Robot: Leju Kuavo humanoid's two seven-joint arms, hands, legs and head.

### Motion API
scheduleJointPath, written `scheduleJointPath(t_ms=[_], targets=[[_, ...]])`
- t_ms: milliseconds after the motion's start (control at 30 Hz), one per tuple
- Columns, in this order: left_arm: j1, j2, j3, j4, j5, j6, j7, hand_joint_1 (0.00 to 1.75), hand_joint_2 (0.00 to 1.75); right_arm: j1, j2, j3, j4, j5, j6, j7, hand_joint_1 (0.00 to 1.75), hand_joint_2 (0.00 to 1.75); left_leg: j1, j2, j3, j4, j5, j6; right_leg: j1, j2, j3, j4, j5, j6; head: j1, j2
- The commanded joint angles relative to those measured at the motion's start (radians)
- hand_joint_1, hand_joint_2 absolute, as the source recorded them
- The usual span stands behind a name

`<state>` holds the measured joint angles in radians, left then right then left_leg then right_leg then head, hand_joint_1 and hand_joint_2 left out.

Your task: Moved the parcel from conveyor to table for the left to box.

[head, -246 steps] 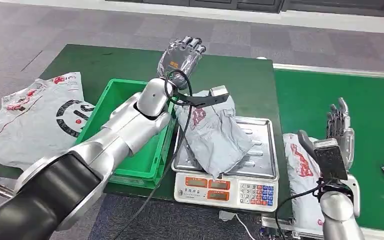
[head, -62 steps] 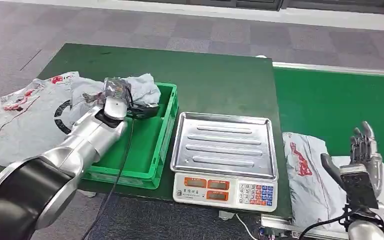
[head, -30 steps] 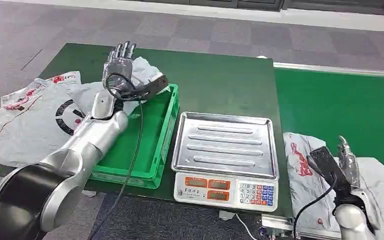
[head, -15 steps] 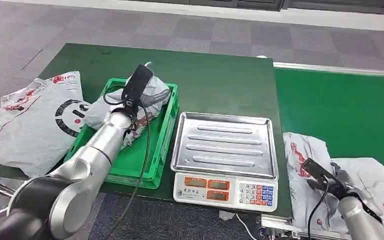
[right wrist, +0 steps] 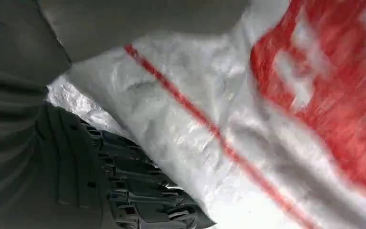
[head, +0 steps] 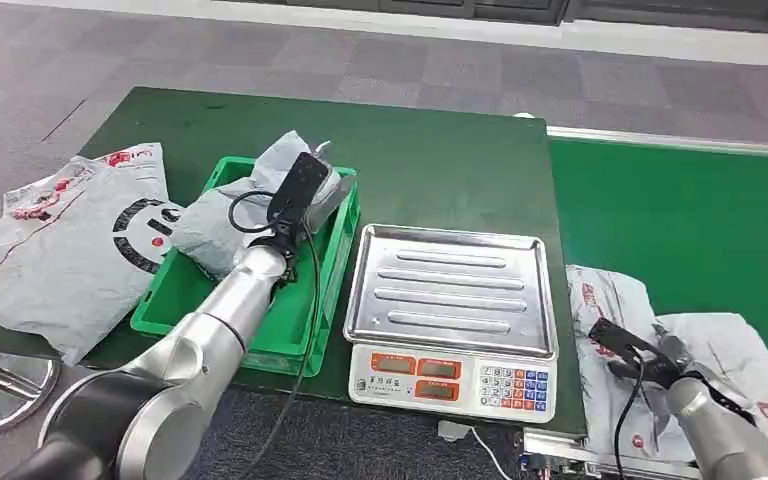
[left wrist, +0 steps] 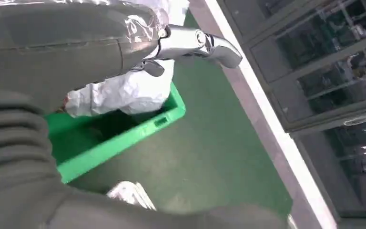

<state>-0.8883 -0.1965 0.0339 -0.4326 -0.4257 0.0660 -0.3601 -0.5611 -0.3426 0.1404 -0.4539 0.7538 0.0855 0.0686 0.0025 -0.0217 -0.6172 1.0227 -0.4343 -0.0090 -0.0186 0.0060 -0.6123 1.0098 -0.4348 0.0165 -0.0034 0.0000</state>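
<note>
A crumpled grey parcel [head: 225, 215] lies in the green bin [head: 305, 320] on the table's left part. My left arm reaches over it, its wrist [head: 298, 190] above the bin's far end. In the left wrist view my left hand [left wrist: 76, 52] hovers over the parcel [left wrist: 128, 90] with a finger [left wrist: 195, 40] stretched out and nothing in its grasp. On the conveyor [head: 680, 210] my right hand [head: 660, 362] is down on a white parcel with red print [head: 730, 350]. In the right wrist view its fingers [right wrist: 138, 200] touch the parcel [right wrist: 209, 143], the thumb wide apart from them.
A scale with a bare steel tray [head: 450, 290] stands between the bin and the conveyor. A large grey bag [head: 60, 240] lies at the table's left edge. Another red-printed parcel [head: 600, 310] lies on the conveyor beside the scale.
The left arm has carried the grey parcel from the scale into the bin, let it go and lowered over it. The right hand has dropped from upright onto the white parcel.
</note>
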Motion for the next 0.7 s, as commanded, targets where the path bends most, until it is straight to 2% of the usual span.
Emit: scheduleJointPath(t_ms=[33,67,100,467,700], targets=[[-0.02,-0.013,-0.088,0.013,0.013,-0.002,-0.009,0.0,0.0,-0.053,0.044,0.086,0.099,-0.004,0.005,-0.018,1.75,1.75,0.001,0.004,0.002,-0.001,-0.001,0.0,0.001,0.002,0.002,-0.002,0.001,-0.001,0.0,0.0],[-0.02,-0.013,-0.088,0.013,0.013,-0.002,-0.009,0.0,0.0,-0.053,0.044,0.086,0.099,-0.004,0.005,-0.018,1.75,1.75,0.001,0.005,0.002,-0.001,-0.001,0.0,0.001,0.003,0.002,-0.002,0.001,-0.001,0.0,0.0],[-0.019,-0.011,-0.095,0.011,0.022,-0.003,-0.008,0.0,1.75,-0.051,0.044,0.085,0.099,-0.005,0.003,-0.026,1.75,1.75,0.001,0.005,0.003,-0.002,0.0,0.0,0.001,0.002,0.003,-0.003,0.001,-0.002,0.0,0.0],[-0.038,-0.002,-0.165,0.013,0.107,-0.006,0.014,0.0,1.75,-0.125,0.031,0.037,0.085,-0.046,-0.053,-0.064,1.75,1.75,0.0,0.007,0.002,0.0,-0.001,0.0,0.001,0.003,0.0,-0.001,0.001,-0.002,0.0,0.0],[-0.043,0.001,-0.219,0.019,0.152,-0.013,0.022,0.0,1.75,-0.076,0.022,0.011,0.0,-0.055,-0.132,-0.07,1.75,1.75,0.001,0.008,0.006,-0.004,-0.001,0.0,0.002,0.003,0.005,-0.006,0.002,-0.003,0.0,0.0]])
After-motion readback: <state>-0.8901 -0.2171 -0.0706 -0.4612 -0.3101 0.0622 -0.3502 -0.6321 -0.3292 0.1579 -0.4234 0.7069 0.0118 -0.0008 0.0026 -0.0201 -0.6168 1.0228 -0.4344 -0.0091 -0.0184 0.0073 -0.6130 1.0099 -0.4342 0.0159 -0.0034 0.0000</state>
